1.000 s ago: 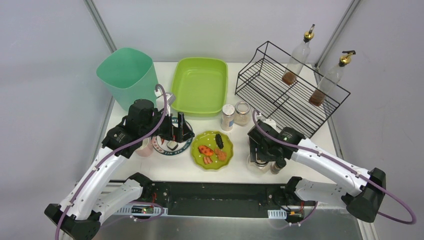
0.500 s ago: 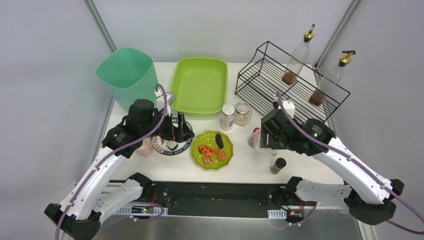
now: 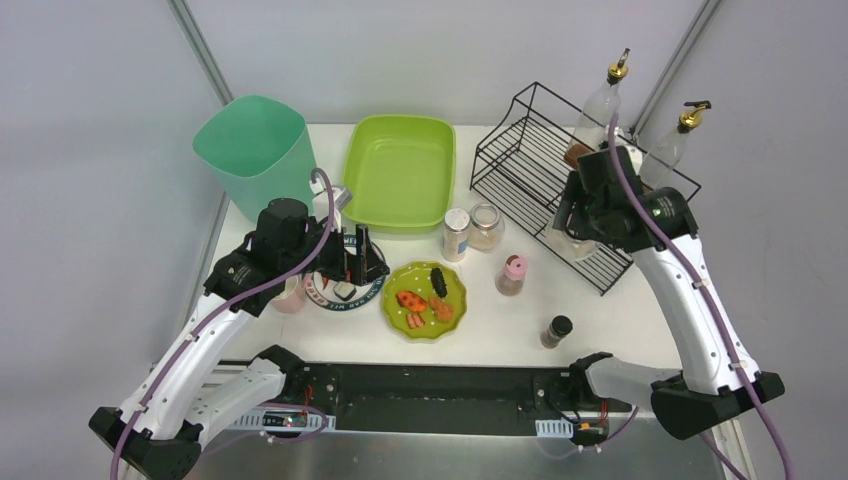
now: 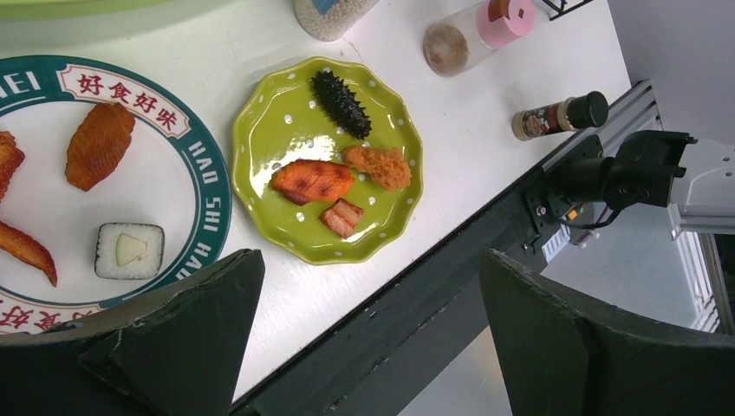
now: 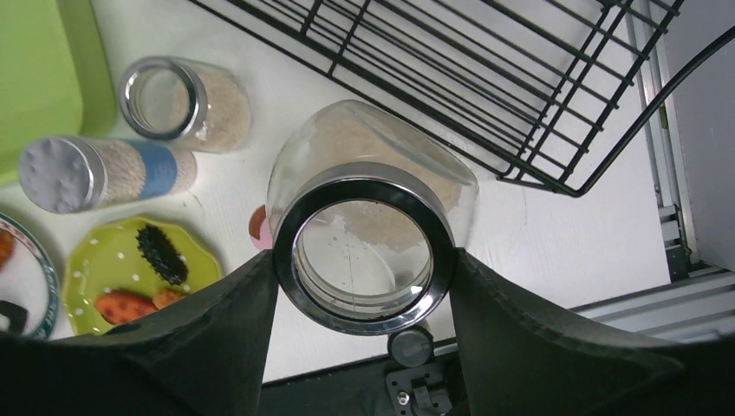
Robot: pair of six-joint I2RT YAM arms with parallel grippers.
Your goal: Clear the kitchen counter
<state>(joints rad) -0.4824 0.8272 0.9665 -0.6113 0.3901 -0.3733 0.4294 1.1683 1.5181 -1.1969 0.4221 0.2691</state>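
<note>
The white kitchen counter (image 3: 480, 340) carries dishes and jars. My right gripper (image 3: 583, 225) is shut on a glass jar with a metal lid (image 5: 368, 225), partly filled with pale grains, and holds it in the air by the front edge of the black wire rack (image 3: 545, 165). My left gripper (image 3: 352, 262) is open and empty, hovering over a white plate with a teal rim (image 3: 335, 295) that holds a sushi piece and fried pieces. In the left wrist view its gripper (image 4: 373, 347) sits above the counter's black front rail.
A green plate of food (image 3: 425, 300), a pink-lidded shaker (image 3: 513, 274), a black-capped spice bottle (image 3: 555, 330), a white shaker (image 3: 456, 233) and an open glass jar (image 3: 485, 226) stand on the counter. Behind are the lime-green tub (image 3: 400, 170), a teal bin (image 3: 255, 150) and two oil bottles (image 3: 600, 100).
My right gripper has lifted the glass jar from the front of the counter and carried it up and back to the right, to the rack. The left arm has not moved.
</note>
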